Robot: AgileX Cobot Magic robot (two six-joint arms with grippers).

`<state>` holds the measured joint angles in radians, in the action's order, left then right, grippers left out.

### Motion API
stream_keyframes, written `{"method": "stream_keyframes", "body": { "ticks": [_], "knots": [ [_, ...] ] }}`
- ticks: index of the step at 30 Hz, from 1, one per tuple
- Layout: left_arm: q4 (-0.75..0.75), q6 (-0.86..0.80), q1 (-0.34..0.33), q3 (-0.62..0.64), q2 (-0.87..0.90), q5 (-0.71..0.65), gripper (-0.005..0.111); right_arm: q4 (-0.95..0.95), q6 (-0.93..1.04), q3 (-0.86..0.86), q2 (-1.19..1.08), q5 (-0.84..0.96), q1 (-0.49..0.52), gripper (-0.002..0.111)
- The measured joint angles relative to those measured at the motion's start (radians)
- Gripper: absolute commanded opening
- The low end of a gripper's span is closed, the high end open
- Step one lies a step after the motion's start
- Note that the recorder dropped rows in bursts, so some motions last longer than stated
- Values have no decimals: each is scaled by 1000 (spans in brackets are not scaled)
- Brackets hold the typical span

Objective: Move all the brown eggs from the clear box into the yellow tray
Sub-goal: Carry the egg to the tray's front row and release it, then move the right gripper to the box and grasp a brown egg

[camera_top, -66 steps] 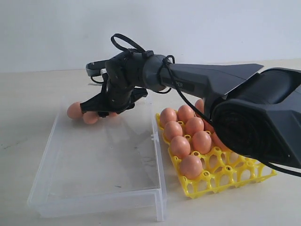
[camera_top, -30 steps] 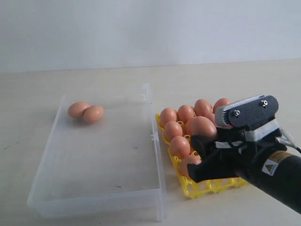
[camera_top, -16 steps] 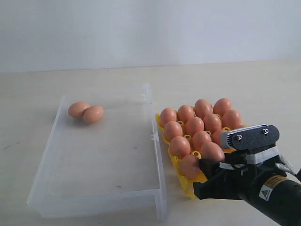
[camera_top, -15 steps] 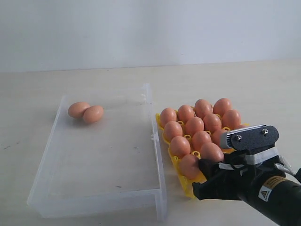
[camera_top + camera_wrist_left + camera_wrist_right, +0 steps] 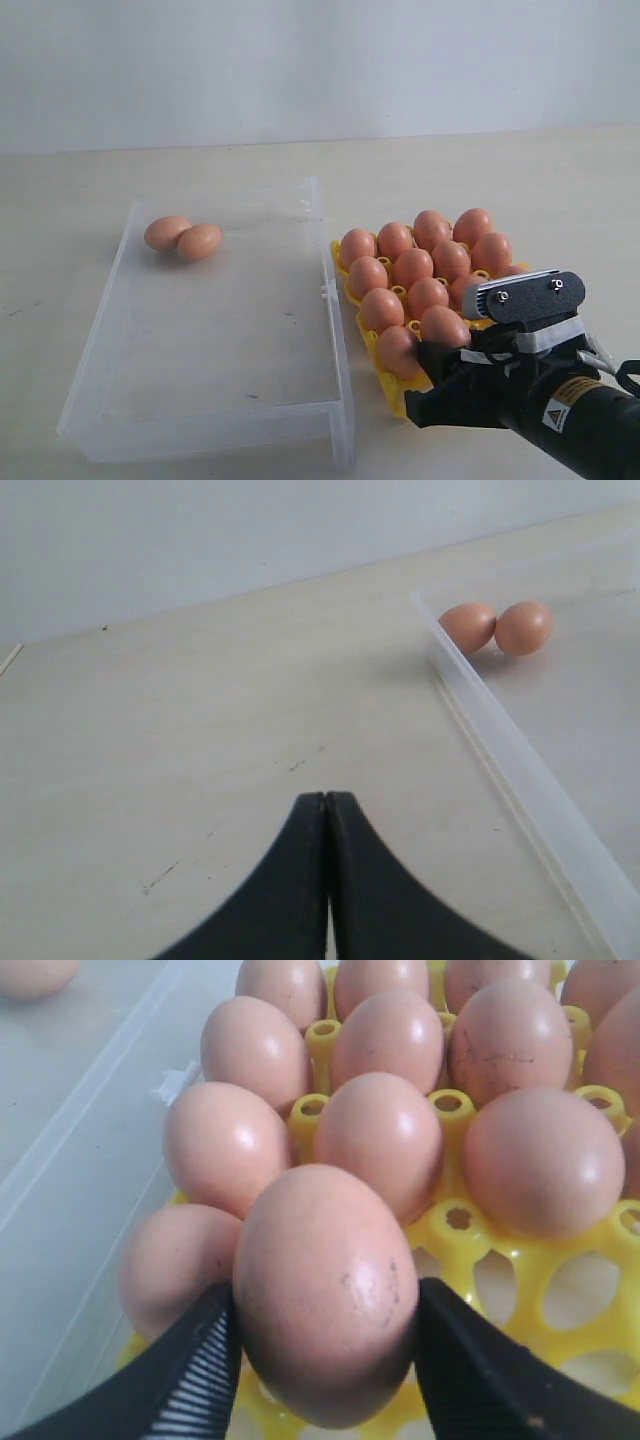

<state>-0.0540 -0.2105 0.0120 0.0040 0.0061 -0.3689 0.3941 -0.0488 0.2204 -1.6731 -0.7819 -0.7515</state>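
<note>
My right gripper point(image 5: 325, 1345) is shut on a brown egg point(image 5: 325, 1290), holding it low over a front cup of the yellow tray point(image 5: 590, 1250). The exterior view shows the same held egg point(image 5: 445, 327) at the tray's point(image 5: 372, 342) near edge, with the gripper point(image 5: 450, 375) just in front of it. Several brown eggs point(image 5: 415, 265) sit in the tray's cups. Two brown eggs point(image 5: 183, 238) lie side by side in the far left corner of the clear box point(image 5: 215, 420). My left gripper point(image 5: 326, 800) is shut and empty over bare table beside the box wall point(image 5: 500, 750), facing those two eggs point(image 5: 495, 627).
The pale table point(image 5: 60, 200) runs around the box and tray. A plain wall point(image 5: 320, 60) stands behind. Box and tray sit side by side, nearly touching. The left arm does not show in the exterior view.
The right gripper carried an egg from the box's far corner across to the tray and lowered it toward a front cup. In the last half second it sank slightly.
</note>
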Motion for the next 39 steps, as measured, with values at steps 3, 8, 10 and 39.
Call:
{"method": "stream_keyframes", "body": {
  "ticks": [3,8,10,39],
  "knots": [
    [0,0,0,0,0,0,0,0,0,0,2,6,0,60],
    [0,0,0,0,0,0,0,24,67,0,76,48,0,60],
    [0,0,0,0,0,0,0,52,135,0,141,84,0,59],
    [0,0,0,0,0,0,0,-71,-249,1199,-342,1153,-4,79]
  ]
}}
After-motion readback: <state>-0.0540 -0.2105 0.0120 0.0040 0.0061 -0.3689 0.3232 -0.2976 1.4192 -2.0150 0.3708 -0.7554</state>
